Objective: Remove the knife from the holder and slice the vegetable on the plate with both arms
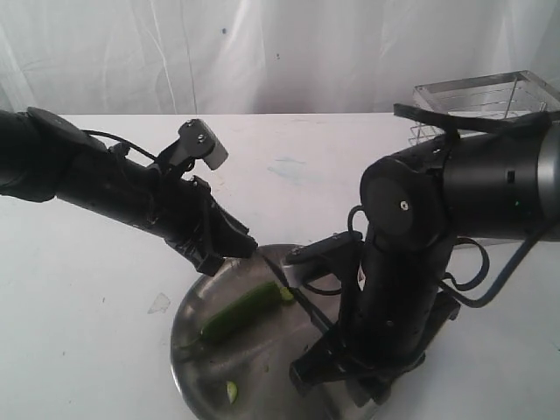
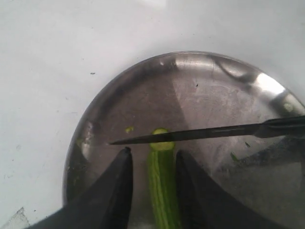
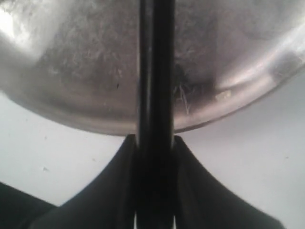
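My right hand (image 3: 155, 143) is clamped on the knife (image 2: 190, 135); my left hand's (image 2: 153, 162) fingers straddle the slick, rolling vegetable (image 2: 162, 186), gripping uncertain.

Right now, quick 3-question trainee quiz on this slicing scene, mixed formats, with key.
1. True or false: the knife is still in the holder.
2. Which pincer grips the knife? A) left B) right
3. Fill in: the left pincer has one finger on each side of the ______, which lies on the plate.

Key:
1. False; the right pincer holds it, blade across the vegetable near its cut end.
2. B
3. vegetable
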Available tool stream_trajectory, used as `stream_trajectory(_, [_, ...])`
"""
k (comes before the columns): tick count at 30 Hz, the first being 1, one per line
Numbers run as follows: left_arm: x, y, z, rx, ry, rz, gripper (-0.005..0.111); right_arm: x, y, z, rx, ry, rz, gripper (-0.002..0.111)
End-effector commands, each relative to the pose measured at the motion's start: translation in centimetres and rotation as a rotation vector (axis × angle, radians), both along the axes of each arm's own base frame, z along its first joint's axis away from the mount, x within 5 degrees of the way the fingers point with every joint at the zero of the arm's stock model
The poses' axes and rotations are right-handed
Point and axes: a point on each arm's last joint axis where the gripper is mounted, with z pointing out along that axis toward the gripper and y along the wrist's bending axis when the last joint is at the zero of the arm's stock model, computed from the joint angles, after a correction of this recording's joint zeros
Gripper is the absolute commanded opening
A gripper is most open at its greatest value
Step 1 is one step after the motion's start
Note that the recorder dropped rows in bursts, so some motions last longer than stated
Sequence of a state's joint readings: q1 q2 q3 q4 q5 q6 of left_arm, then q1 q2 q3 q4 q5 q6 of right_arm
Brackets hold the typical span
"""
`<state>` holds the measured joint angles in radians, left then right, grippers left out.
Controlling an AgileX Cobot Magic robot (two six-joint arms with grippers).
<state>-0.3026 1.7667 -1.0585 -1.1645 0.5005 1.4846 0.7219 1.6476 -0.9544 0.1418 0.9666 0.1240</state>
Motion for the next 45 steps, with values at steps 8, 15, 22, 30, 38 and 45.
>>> stream_trajectory(8, [-0.1,-0.3,0.7,-0.043,-0.013,-0.018,0.037,0.2,0.0,-2.4,0.028,0.016,-0.071,0.000])
stream_trajectory(15, [0.2,-0.8,-0.8,-0.083,-0.005,-0.066,0.037,-0.3,0.7,-2.7,0.095,0.088,-0.049,0.000])
stream_trajectory(22, [1.2,-1.6,-1.9,-0.213,-0.052,-0.057,0.037,-0.2,0.7,-3.6,0.070,0.110,-0.046,0.000])
stream_trajectory(30, [2.0,-1.8,-3.5,-0.242,-0.058,-0.013,0.037,-0.1,0.8,-3.7,0.070,0.104,-0.046,0.000])
stream_trajectory(38, [1.0,-1.6,-5.1,-0.117,-0.005,-0.137,0.000,0.0,0.8,-3.7,0.079,0.089,-0.045,0.000])
stream_trajectory(45, [0.0,-3.6,-5.8,-0.124,0.023,-0.194,0.000,0.0,0.8,-3.7,0.079,0.089,-0.045,0.000])
